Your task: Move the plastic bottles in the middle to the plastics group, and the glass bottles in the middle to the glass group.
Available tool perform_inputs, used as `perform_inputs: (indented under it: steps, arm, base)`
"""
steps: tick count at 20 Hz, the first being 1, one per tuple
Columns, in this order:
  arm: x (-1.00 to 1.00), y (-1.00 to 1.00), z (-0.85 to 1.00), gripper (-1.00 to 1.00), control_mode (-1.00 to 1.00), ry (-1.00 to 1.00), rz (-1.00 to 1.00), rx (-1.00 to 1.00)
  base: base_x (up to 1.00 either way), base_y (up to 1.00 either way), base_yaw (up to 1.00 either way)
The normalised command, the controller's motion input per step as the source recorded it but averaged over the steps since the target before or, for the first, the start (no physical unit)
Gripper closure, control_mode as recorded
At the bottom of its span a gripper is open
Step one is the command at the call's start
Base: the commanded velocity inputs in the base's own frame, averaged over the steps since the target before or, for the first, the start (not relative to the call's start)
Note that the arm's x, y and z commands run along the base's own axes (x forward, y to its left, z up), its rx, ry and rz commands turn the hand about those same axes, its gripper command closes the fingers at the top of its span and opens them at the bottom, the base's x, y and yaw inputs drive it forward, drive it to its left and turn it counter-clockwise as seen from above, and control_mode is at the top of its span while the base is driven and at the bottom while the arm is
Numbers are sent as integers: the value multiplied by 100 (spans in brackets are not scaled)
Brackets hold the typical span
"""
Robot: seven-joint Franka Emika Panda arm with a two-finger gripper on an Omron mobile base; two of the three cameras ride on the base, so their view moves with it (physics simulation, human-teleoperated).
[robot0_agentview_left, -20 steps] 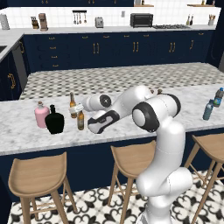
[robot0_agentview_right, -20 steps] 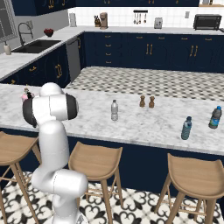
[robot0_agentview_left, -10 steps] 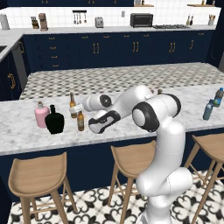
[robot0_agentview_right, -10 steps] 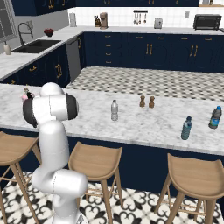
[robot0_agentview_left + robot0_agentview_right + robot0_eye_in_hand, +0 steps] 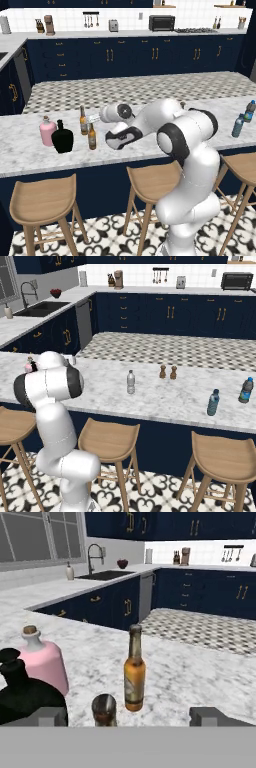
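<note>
My gripper [image 5: 130, 716] is open, its fingertips [image 5: 47, 716] set wide apart. Between them rises the cap of a near brown beer bottle [image 5: 104, 708], untouched; this bottle [image 5: 92, 136] stands just left of my gripper [image 5: 103, 138]. Behind it stands a second brown beer bottle [image 5: 134, 669] with a yellowish label, also seen further back [image 5: 83, 120]. Left of these are the squat black bottle [image 5: 27, 694] [image 5: 62, 137] and the pink bottle [image 5: 44, 659] [image 5: 47, 131]. The small pale grey plastic bottle [image 5: 131, 381] stands mid-counter. Two blue-capped bottles [image 5: 213, 402] [image 5: 245, 390] stand at the right end.
The marble counter [image 5: 30, 160] has wooden stools [image 5: 42, 200] along its front edge. Two small brown shakers [image 5: 162, 371] stand behind the pale bottle. A sink with a tap [image 5: 95, 559] lies on the far counter. My arm hides most of the left bottles in the right base view.
</note>
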Motion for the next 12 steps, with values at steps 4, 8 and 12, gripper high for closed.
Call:
perform_inputs:
  steps: [4, 8, 12]
  arm:
    - [-31, -59, 58, -100, -100, 7, -27, 0]
    - [-51, -77, 35, -100, -100, 11, -23, 0]
    - [-74, -83, 29, -100, -100, 16, -22, 0]
  base:
    - [0, 0, 0]
    - [0, 0, 0]
    - [0, 0, 0]
